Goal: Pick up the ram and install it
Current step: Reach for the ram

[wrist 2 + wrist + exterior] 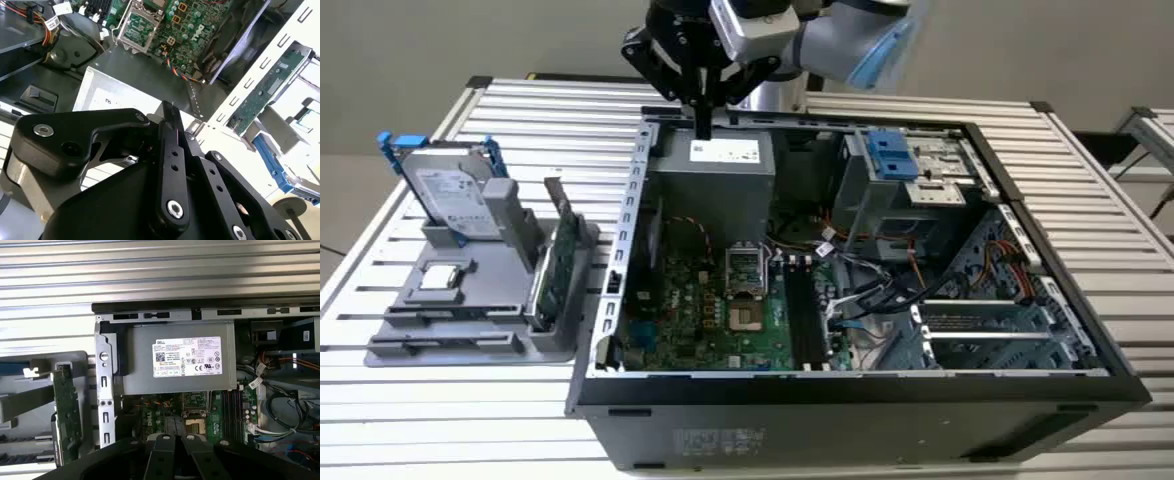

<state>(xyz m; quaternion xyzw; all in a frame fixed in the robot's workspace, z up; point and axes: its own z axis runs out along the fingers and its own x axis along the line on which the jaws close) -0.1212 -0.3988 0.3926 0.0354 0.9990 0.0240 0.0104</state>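
While the claw (pixel 703 122) is hovering pinched closed and empty over the power supply, the ram (pixel 550 280) is standing in the rack (pixel 440 315) toward the counter's (pixel 440 425) edge on the exterior view's left, lengthwise along the case.

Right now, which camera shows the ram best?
Exterior view: the ram shows along its whole length in the low slots at the front of the gray holder. The first wrist view cuts the ram off at its left edge; the second wrist view shows little or nothing of it.

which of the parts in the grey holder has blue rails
The silver hard drive, standing upright in the grey holder. The other parts there, like the square chip lying flat, show no blue.
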